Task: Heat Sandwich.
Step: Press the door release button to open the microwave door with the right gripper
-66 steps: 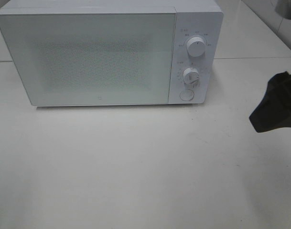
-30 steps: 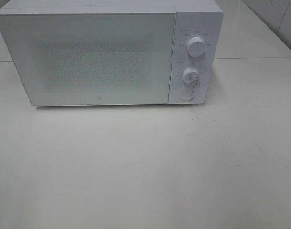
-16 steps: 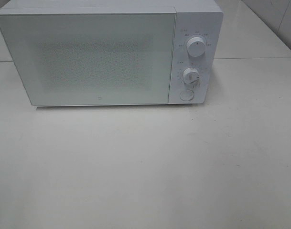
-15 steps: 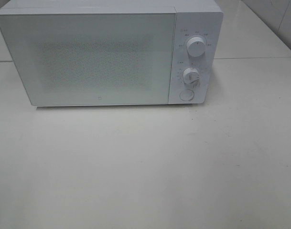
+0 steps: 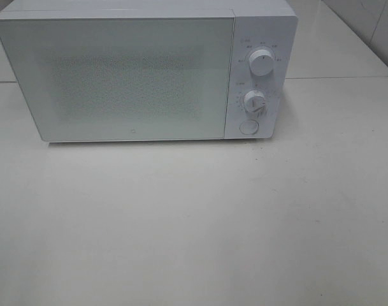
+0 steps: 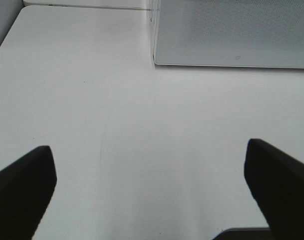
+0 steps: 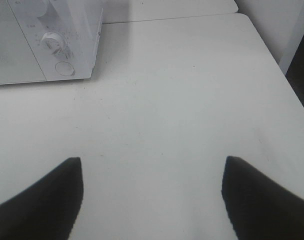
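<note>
The microwave (image 5: 117,76) is shut and no sandwich shows; probably it is inside already. The left gripper (image 6: 149,147) and the right gripper (image 7: 152,160) have their fingers apart and hold nothing.

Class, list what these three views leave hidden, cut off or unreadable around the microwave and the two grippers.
1. Exterior high view: the closed door of the microwave hides its inside; no sandwich shows anywhere.
2. Exterior high view: the markings round the upper dial and lower dial are too small to read.
3. Wrist views: only the open fingertips of the left gripper and right gripper show; the frame edge cuts off the rest.
4. Exterior high view: neither arm is in frame.
</note>
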